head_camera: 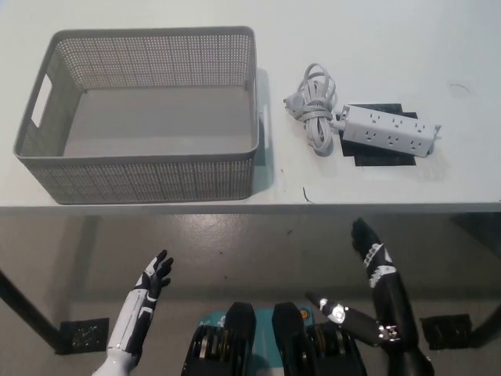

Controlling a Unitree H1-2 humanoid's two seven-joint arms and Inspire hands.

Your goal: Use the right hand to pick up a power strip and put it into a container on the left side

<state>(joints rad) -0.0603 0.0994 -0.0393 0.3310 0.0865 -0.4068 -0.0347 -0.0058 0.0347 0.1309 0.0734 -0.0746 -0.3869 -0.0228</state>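
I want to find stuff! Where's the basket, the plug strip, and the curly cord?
basket (141,174), head view, front wall.
power strip (386,131), head view, middle of its white top.
coiled cord (316,106), head view, middle of the bundle.

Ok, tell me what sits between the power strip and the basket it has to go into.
The power strip lies right of the grey basket. Its coiled white cord lies in the gap between them, and the basket's right wall has to be cleared. Nothing else is visible there. The right hand is below the table edge.
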